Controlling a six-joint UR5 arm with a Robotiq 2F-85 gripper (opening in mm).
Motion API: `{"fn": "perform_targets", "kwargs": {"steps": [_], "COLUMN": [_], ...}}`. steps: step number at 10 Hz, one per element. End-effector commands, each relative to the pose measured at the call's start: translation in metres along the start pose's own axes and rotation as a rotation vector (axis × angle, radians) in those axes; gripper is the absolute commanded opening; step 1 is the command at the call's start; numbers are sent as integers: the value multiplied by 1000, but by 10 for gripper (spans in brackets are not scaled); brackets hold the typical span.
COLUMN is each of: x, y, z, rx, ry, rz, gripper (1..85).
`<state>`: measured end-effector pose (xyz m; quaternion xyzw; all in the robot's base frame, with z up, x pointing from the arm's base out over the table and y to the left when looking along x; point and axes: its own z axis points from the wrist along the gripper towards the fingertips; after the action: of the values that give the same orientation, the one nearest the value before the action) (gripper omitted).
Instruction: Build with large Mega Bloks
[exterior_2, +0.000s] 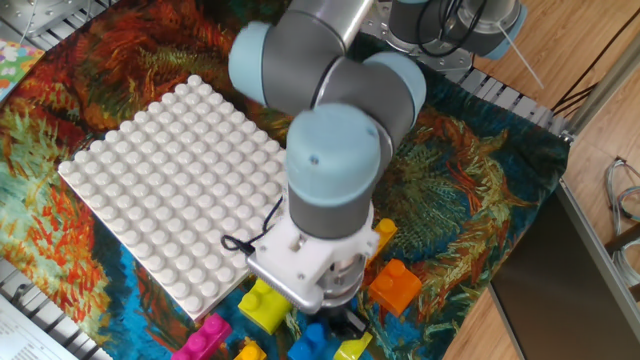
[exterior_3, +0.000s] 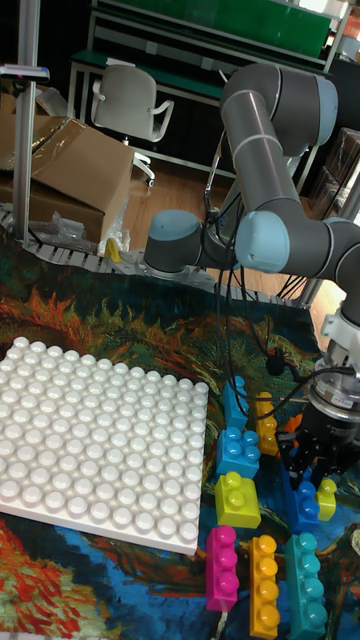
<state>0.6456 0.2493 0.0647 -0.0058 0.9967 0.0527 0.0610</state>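
Note:
My gripper (exterior_2: 345, 322) hangs low over the cluster of large Mega Bloks at the near edge of the cloth, its dark fingers mostly hidden under the wrist. In the tall fixed view the gripper (exterior_3: 308, 460) sits just above a dark blue brick (exterior_3: 301, 505), with a small yellow brick (exterior_3: 326, 495) beside it. I cannot tell whether the fingers touch the blue brick (exterior_2: 312, 340). Nearby lie a yellow-green brick (exterior_3: 235, 498), a light blue brick (exterior_3: 238, 450), an orange brick (exterior_2: 395, 285), a pink brick (exterior_3: 220, 565) and a teal brick (exterior_3: 303, 572).
The big white studded baseplate (exterior_2: 170, 185) lies left of the arm, bare of bricks. A patterned cloth covers the table. The wooden floor shows at the right. A cardboard box (exterior_3: 75, 170) and a chair stand behind the table.

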Motion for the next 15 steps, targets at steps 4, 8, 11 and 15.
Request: {"fn": "perform_targets", "kwargs": {"steps": [4,8,11,15], "x": [7,12,22,10], "y": [-8,-16,-60,-62], "z": [-23,-32,-57,-57], "rx": [17,26,26,34], "ry": [11,30,56,6], "rz": [59,32,-35,63], "gripper": [13,13,13,13]}}
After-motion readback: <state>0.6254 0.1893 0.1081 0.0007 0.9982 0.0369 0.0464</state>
